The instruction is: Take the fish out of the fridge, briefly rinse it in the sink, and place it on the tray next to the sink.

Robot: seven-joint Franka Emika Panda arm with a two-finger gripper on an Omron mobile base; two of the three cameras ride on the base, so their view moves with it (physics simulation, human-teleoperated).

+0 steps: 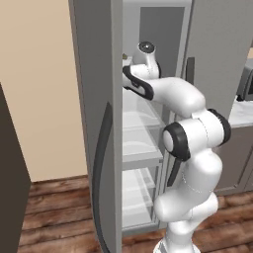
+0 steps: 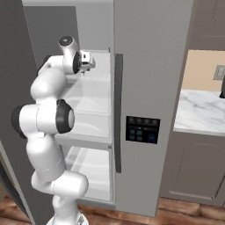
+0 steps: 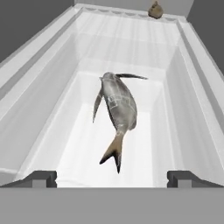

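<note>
Arm reaching into the open fridge (image 1: 99, 74)

The arm's wrist (image 1: 143, 59) is seen at the fridge's upper shelf; frosted shelves (image 1: 141, 148) are stacked below it.

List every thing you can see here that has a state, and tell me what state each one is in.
fridge: left door swung open, right door closed.
fish: lying loose on a frosted shelf inside the fridge, tail toward the gripper, not held.
gripper: open, poised over the fish without touching it.
olive-brown lump: resting at the back of the shelf.
</note>
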